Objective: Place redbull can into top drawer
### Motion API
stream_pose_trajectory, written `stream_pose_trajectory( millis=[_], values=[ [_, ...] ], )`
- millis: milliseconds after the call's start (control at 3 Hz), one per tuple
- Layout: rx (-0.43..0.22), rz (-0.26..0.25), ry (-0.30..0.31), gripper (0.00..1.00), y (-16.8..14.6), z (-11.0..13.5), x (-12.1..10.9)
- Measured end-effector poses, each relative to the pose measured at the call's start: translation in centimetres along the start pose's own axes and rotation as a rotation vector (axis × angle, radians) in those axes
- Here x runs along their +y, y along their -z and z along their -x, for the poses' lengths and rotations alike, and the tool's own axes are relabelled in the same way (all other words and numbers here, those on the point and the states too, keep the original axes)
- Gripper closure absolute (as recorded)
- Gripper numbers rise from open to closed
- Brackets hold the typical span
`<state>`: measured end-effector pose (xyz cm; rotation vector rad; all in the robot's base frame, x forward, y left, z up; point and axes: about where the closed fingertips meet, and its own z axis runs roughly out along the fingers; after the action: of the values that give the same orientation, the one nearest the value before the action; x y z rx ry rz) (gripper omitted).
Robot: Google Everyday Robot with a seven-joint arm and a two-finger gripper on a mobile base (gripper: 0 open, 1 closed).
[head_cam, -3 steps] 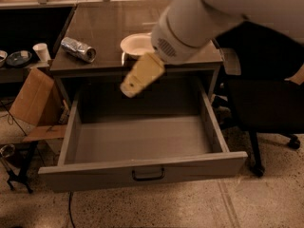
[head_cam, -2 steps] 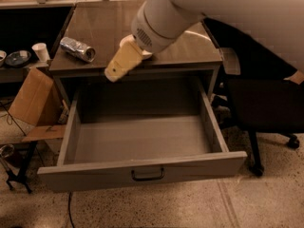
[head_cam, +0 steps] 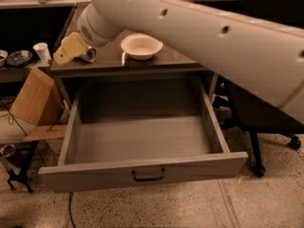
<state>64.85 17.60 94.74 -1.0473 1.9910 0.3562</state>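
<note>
Right beside the gripper (head_cam: 70,49) jaws — redbull can (head_cam: 88,54), on desktop (head_cam: 107,61)

Warm, dim light falls on a speckled floor (head_cam: 270,201). A black office chair (head_cam: 268,115) stands at 3 o'clock. A cardboard box (head_cam: 35,99) leans at 9 o'clock, and a white paper cup (head_cam: 42,51) sits at 10 o'clock. The hand (head_cam: 64,53) hovers at 10 o'clock over the brown bench (head_cam: 178,56).

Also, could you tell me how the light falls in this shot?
Camera view: warm, dim light; the top drawer is shadowed at its back under the countertop; a sheen lies beside the bowl; the gripper at the countertop's left edge hides most of the redbull can.
</note>
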Motion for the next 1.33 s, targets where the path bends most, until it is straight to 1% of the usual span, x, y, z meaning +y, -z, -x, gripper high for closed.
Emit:
stream_pose_trajectory(
  millis=[333, 667, 1000, 1333],
  values=[
    [-0.044, -0.002, -0.018, 0.0, -4.2, 2.6, 1.2],
    [-0.034, -0.053, -0.049, 0.0, -9.0, 4.4, 0.0],
    [0.025, -0.112, -0.045, 0.0, -11.5, 4.6, -1.5],
    [0.096, -0.136, -0.057, 0.0, -13.6, 3.6, -3.0]
  ],
)
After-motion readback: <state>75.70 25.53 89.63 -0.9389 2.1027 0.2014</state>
